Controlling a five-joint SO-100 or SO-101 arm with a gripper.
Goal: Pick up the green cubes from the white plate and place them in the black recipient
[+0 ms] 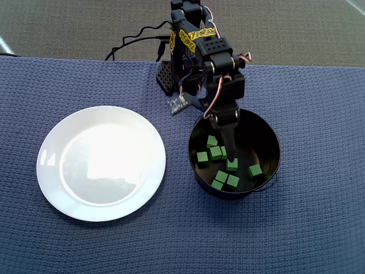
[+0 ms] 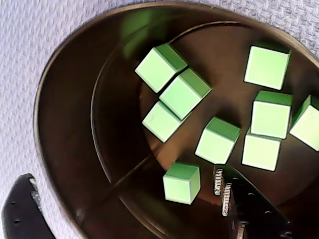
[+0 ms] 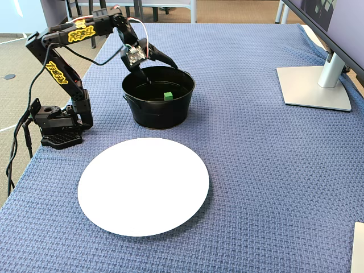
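Several green cubes lie loose on the floor of the black recipient, a round black pot; the wrist view shows them spread over its shiny bottom. My gripper hangs over the pot, open. One finger reaches down inside among the cubes. The other finger is over the pot's opening. A single cube sits between them, untouched. The white plate is bare, left of the pot in the overhead view. The fixed view shows the plate nearer the camera than the pot, where one cube shows.
Blue woven cloth covers the table. The arm's base stands at the left table edge in the fixed view, with cables trailing off behind it. A monitor stand sits at the far right.
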